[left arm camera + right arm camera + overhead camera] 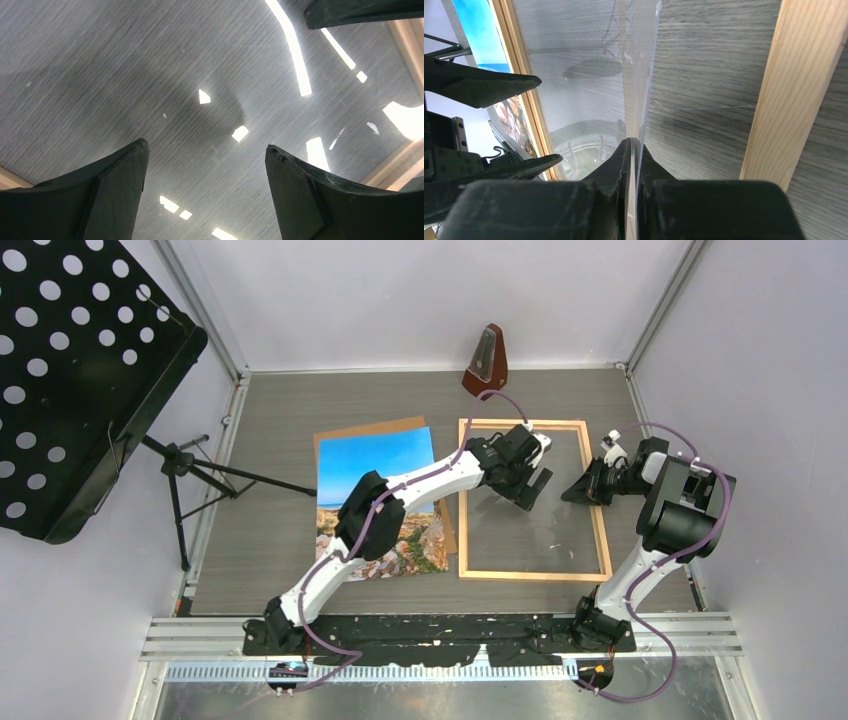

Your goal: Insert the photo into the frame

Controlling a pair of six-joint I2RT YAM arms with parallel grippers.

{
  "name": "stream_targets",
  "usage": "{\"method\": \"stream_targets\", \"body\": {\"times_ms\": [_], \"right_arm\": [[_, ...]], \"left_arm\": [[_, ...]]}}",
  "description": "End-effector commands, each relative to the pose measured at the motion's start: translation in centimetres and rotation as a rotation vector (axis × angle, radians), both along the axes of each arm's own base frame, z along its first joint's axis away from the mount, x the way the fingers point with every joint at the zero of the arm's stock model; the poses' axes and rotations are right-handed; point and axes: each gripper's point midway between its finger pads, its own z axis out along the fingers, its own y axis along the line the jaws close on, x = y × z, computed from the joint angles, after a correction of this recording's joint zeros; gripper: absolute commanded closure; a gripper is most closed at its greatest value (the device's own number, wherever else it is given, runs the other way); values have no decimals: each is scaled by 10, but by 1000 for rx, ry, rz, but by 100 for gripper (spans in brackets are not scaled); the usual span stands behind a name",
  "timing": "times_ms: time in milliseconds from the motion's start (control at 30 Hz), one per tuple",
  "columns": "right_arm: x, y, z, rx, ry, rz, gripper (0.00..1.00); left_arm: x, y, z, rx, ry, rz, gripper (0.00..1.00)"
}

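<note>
Between right fingers (616,167): clear sheet (584,107) edge

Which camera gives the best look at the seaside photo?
The top view: the photo lies face up left of the frame, though the left arm crosses it. The right wrist view catches only a sliver past the frame's rail; the left wrist view shows none.

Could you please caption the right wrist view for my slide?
Right gripper, jaws shut on the clear sheet, between the frame's rails.
</note>
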Motion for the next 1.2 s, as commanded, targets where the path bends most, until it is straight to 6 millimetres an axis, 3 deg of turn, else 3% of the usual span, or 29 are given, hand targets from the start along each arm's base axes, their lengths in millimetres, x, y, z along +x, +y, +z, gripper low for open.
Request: {"method": "stream_targets", "body": {"times_ms": [0,500,1167], "right_arm": [[13,-9,-5,-68,-48,18,89],[10,-7,-7,-64,-42,16,89],[4,-5,-5,-66,-45,22,89]], "left_arm": [[3,-18,31,-64,-45,-5,14],[4,-41,31,-121,-23,4,14],[2,-45,17,-97,-17,37,15]]}}
